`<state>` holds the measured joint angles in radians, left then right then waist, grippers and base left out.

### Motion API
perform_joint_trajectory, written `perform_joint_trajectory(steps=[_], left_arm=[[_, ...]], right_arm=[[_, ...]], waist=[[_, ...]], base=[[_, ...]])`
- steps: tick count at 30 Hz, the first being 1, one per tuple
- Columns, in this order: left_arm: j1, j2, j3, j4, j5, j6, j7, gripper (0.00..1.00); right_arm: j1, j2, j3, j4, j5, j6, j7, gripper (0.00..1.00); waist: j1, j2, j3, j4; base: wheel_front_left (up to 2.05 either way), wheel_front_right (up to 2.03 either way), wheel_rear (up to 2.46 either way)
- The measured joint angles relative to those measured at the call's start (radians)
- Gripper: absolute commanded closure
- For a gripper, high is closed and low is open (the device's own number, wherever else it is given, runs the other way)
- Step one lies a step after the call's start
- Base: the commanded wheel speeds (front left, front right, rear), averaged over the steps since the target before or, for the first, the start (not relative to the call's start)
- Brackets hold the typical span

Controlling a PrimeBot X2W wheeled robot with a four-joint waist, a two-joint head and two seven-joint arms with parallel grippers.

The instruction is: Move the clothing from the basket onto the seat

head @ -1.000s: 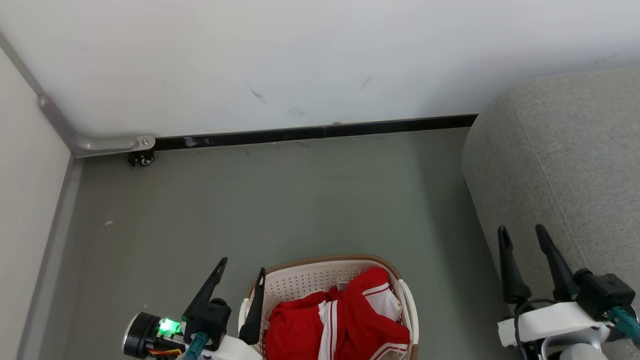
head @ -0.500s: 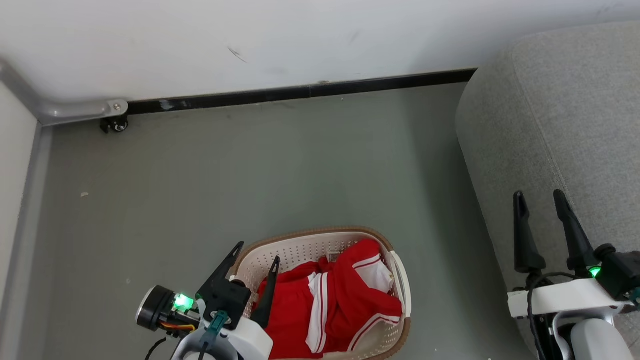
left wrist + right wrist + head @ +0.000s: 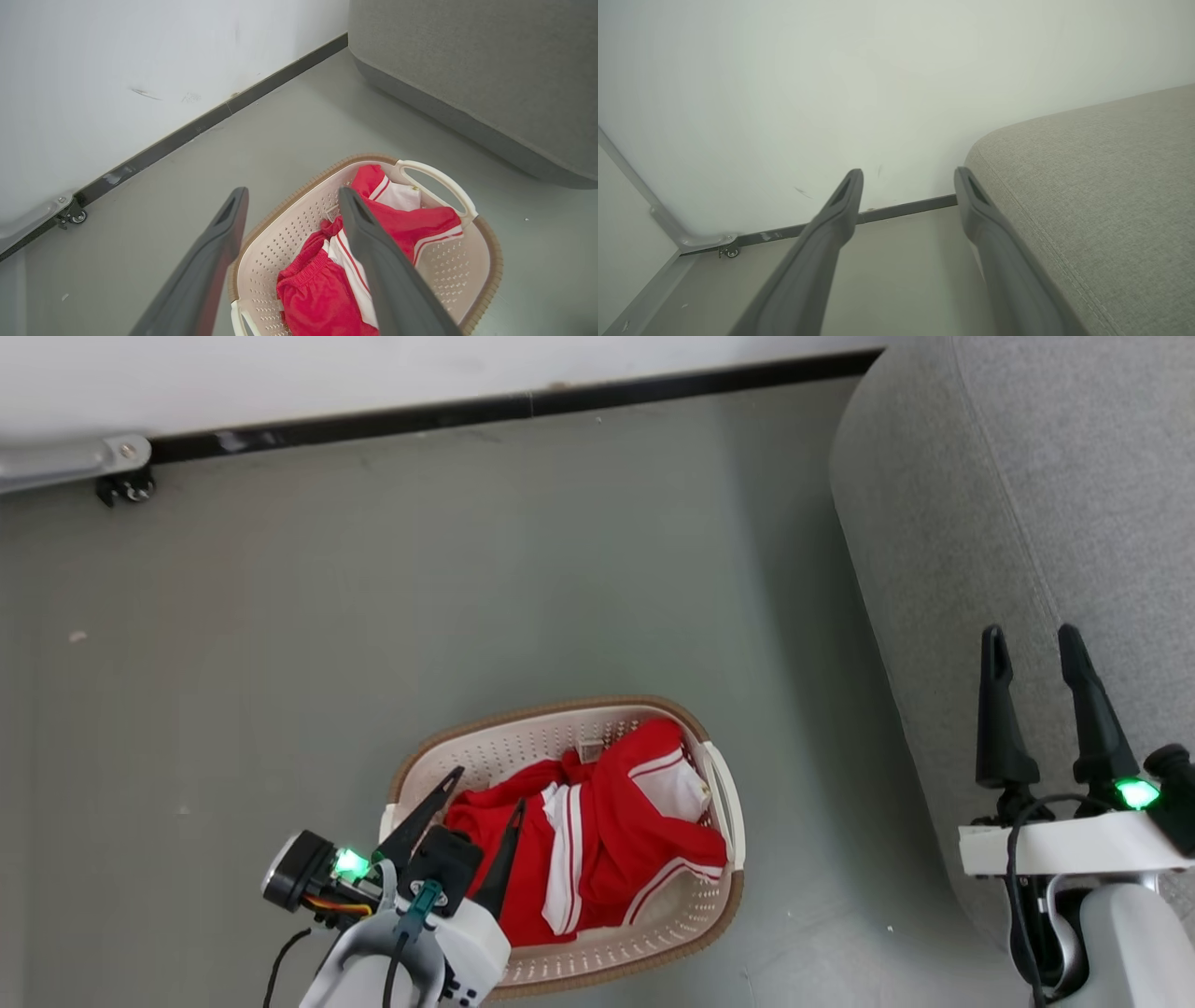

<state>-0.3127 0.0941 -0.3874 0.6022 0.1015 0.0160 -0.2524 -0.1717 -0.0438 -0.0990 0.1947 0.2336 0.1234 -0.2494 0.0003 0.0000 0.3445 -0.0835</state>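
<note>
With left gripper (image 3: pixel 487 789) spread empty above basket (image 3: pixel 560 709), pinch a thick bunched fold of the clothing (image 3: pixel 597 840) heaped just under and beyond it, presumably soft, light and limp; right gripper (image 3: pixel 1031 635) likewise spread, empty, alongside the seat (image 3: pixel 980 476).

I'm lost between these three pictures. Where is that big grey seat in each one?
Head view: the seat runs down the right side, from the top edge to the bottom.
Left wrist view: the seat is in the upper right corner.
Right wrist view: the seat covers the right side, from mid-height down.
Shared landmark: the small black caster wheel, upper left in the head view, at the left in the left wrist view, lower left in the right wrist view.
</note>
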Motion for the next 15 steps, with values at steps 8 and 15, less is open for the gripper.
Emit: perform_joint_trajectory(steps=[8, 15], left_arm=[[-0.072, 0.013, -0.005, 0.039, 0.014, -0.002, 0.0, 0.0], [-0.125, 0.024, -0.016, 0.09, 0.045, -0.004, 0.0, 0.0]], right_arm=[[-0.051, 0.0, 0.002, -0.037, 0.019, 0.0, 0.0, 0.0], [-0.101, 0.0, 0.018, -0.06, 0.028, 0.0, 0.0, 0.0]], waist=[[0.0, 0.0, 0.078, -0.033], [0.0, 0.0, 0.144, -0.061]], base=[[0.0, 0.0, 0.0], [0.0, 0.0, 0.0]])
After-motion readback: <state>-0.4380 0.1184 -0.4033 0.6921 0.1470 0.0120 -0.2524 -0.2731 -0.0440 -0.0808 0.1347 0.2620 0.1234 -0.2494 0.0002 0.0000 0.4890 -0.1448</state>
